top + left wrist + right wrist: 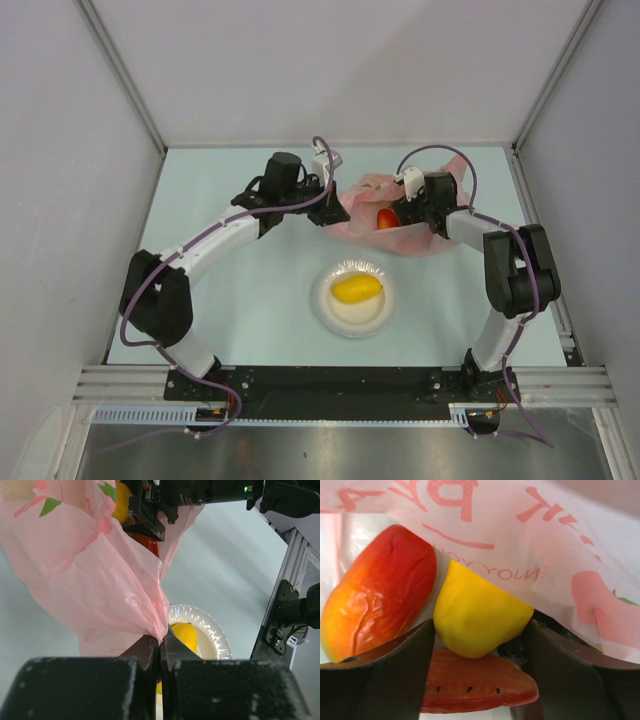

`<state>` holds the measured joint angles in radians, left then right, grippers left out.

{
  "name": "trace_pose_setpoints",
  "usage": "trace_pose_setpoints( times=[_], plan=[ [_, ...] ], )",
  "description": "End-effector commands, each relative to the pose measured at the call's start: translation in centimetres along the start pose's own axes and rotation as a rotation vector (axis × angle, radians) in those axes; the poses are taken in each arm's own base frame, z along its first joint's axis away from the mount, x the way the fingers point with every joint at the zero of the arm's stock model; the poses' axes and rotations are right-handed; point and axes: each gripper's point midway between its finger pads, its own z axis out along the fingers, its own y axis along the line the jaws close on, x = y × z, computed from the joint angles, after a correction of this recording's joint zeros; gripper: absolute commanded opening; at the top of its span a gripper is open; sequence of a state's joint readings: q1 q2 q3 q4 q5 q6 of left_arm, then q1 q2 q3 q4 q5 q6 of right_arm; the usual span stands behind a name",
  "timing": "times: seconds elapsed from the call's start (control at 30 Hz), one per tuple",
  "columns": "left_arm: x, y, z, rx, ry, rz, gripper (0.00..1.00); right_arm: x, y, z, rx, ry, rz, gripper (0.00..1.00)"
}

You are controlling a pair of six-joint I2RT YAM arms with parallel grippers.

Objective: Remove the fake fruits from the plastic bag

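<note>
At the left edge of the bag mouth, the left gripper (328,212) has its fingers pressed together on a pinch of film from the plastic bag (408,240), and it holds this edge raised. A little to the right and nearer the arm bases, a white plate (322,305) carries one yellow oval (356,289), lying apart from the bag. Further right, the right gripper (480,630) is inside the bag mouth with its fingers spread wide. Straight ahead between them lies a yellow fruit (480,610), partly under a fold of printed film. It fills almost the whole gap, and I cannot tell if the pads touch it yet. A red-orange mango (375,605) leans on its left side, outside the left finger, and a pinkish-red slice (475,687) lies below it. I judge that the right arm is the nearer one, and that closing now would catch the yellow fruit across its width, if the mango does not slip in
</note>
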<state>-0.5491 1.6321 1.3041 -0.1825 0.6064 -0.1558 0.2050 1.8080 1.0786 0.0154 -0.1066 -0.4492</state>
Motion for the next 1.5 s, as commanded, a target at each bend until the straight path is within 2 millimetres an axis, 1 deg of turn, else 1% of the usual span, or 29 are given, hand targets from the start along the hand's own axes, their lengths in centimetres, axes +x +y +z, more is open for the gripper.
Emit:
trace_pose_setpoints(
  times=[0.0,0.1,0.13,0.17,0.2,0.23,0.27,0.33,0.37,0.4,0.43,0.47,0.53,0.57,0.7,0.77,0.83,0.87,0.9,0.97,1.0,1.07,1.1,1.13,1.23,1.27,1.33,1.37,1.47],
  plan=[
    [-1.7,-1.0,0.4,0.034,-0.032,0.057,0.00,-3.2,-0.8,-1.3,-0.017,-0.086,-0.022,0.73],
    [-1.7,-0.9,0.7,0.036,-0.028,0.049,0.00,-6.1,-0.7,-3.1,-0.042,-0.179,-0.014,0.69],
    [-1.7,-0.9,0.8,0.036,-0.028,0.044,0.00,-8.0,-0.9,-4.9,-0.041,-0.235,-0.022,0.68],
    [-1.7,-0.8,1.0,0.039,-0.028,0.039,0.00,-9.0,-0.6,-5.9,-0.057,-0.268,-0.027,0.67],
    [-1.8,-0.8,1.0,0.038,-0.029,0.037,0.00,-10.3,0.3,-7.2,-0.108,-0.318,-0.037,0.65],
    [-1.8,-0.8,1.1,0.041,-0.030,0.032,0.00,-11.2,1.2,-9.2,-0.139,-0.343,-0.051,0.64],
    [-1.8,-0.7,1.2,0.042,-0.030,0.028,0.00,-11.8,1.8,-10.4,-0.162,-0.361,-0.062,0.61],
    [-1.8,-0.8,1.4,0.044,-0.027,0.028,0.00,-11.9,4.1,-12.2,-0.252,-0.363,-0.076,0.60],
    [-2.0,-0.8,1.4,0.043,-0.030,0.029,0.00,-12.5,4.8,-13.9,-0.274,-0.389,-0.090,0.59],
    [-2.1,-0.8,1.5,0.044,-0.030,0.031,0.00,-11.9,6.4,-14.8,-0.344,-0.371,-0.092,0.57],
    [-2.2,-0.8,1.5,0.043,-0.032,0.035,0.00,-11.6,7.2,-15.6,-0.374,-0.368,-0.111,0.56],
    [-2.4,-0.8,1.5,0.040,-0.035,0.039,0.00,-11.8,8.6,-16.9,-0.409,-0.388,-0.140,0.55],
    [-2.5,-0.8,1.5,0.035,-0.036,0.045,0.00,-10.3,10.6,-17.8,-0.467,-0.366,-0.161,0.54],
    [-2.7,-0.7,1.5,0.029,-0.038,0.048,0.00,-10.3,11.8,-18.9,-0.490,-0.388,-0.199,0.54],
    [-2.6,-0.6,1.2,0.015,-0.035,0.065,0.00,-6.6,16.5,-20.1,-0.617,-0.354,-0.299,0.54],
    [-2.6,-0.6,1.0,0.012,-0.037,0.073,0.00,-4.8,17.5,-19.7,-0.616,-0.331,-0.300,0.56],
    [-2.7,-0.7,0.8,0.007,-0.041,0.081,0.00,-6.1,16.8,-19.5,-0.540,-0.364,-0.237,0.58],
    [-2.8,-0.9,0.5,0.006,-0.043,0.086,0.00,-6.8,16.0,-19.2,-0.501,-0.378,-0.200,0.59],
    [-2.8,-1.1,0.3,0.007,-0.042,0.090,0.00,-8.6,14.6,-18.9,-0.432,-0.425,-0.131,0.61],
    [-2.5,-1.3,0.0,0.011,-0.038,0.097,0.00,-9.6,12.0,-17.6,-0.334,-0.443,-0.075,0.62],
    [-2.3,-1.3,-0.1,0.011,-0.035,0.095,0.00,-11.0,10.7,-17.5,-0.283,-0.481,-0.071,0.63],
    [-1.9,-1.5,-0.3,0.012,-0.027,0.090,0.00,-10.8,9.0,-15.8,-0.250,-0.453,-0.032,0.63],
    [-1.8,-1.7,-0.5,0.015,-0.027,0.092,0.00,-12.5,7.7,-15.8,-0.221,-0.500,-0.027,0.63],
    [-1.6,-1.9,-0.4,0.022,-0.023,0.090,0.00,-12.0,6.9,-14.4,-0.211,-0.469,-0.003,0.63],
    [-1.1,-2.3,-0.6,0.031,-0.016,0.088,0.00,-12.1,5.7,-12.4,-0.177,-0.445,-0.022,0.63],
    [-1.1,-2.4,-0.6,0.034,-0.018,0.089,0.00,-11.1,5.5,-10.6,-0.166,-0.400,-0.017,0.62],
    [-0.9,-2.6,-0.6,0.039,-0.017,0.089,0.00,-11.2,4.7,-9.1,-0.136,-0.395,-0.013,0.63],
    [-1.0,-2.6,-0.6,0.039,-0.018,0.089,0.00,-10.1,4.4,-7.5,-0.125,-0.357,0.003,0.64],
    [-1.0,-2.6,-0.5,0.041,-0.020,0.090,0.00,-10.0,3.5,-5.9,-0.092,-0.356,-0.005,0.66]
  ],
)
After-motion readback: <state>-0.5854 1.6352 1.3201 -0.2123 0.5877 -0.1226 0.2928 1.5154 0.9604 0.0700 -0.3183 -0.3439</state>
